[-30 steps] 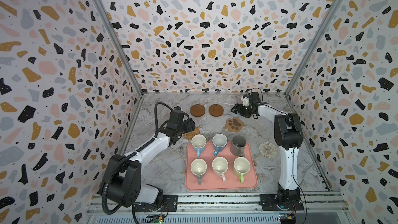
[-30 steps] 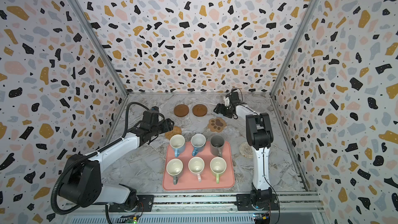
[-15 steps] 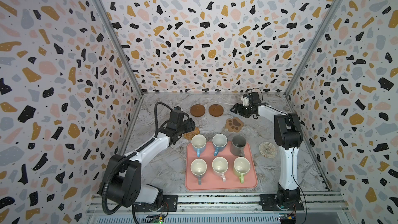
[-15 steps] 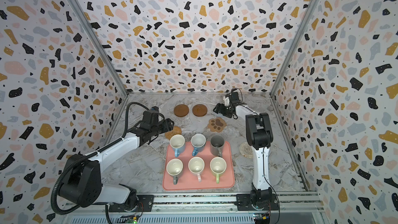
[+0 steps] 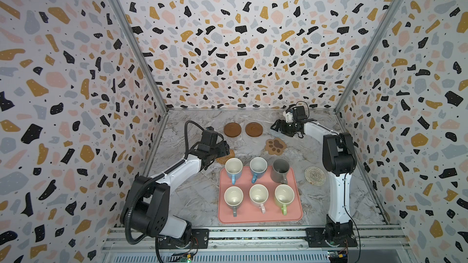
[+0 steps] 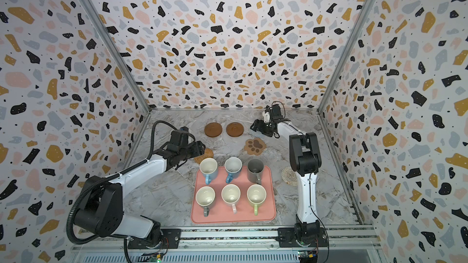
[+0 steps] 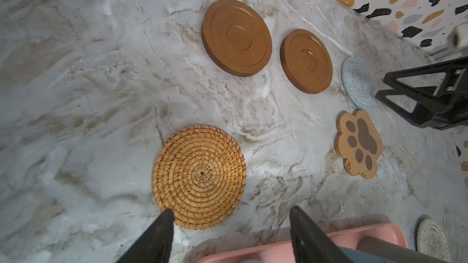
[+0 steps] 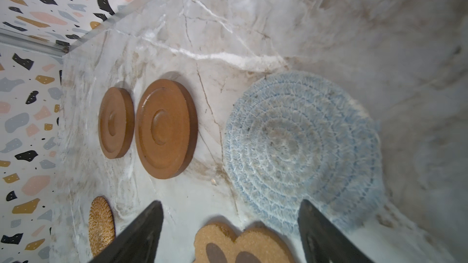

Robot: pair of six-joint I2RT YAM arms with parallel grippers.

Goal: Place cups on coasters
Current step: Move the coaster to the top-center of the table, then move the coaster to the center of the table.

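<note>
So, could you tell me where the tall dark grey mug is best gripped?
I'd pinch the dark grey mug by its rim wall from above, on the side away from the neighbouring light blue mug: it stands upright, that side free.

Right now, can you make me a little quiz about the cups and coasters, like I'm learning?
1. True or false: all six cups stand on the pink tray.
2. Which lies nearest the left tool? A rattan coaster, B paw coaster, C whitish coaster.
3. Fill in: ___ of the coasters hold a cup.
Key: 1 true; 2 A; 3 none.
</note>
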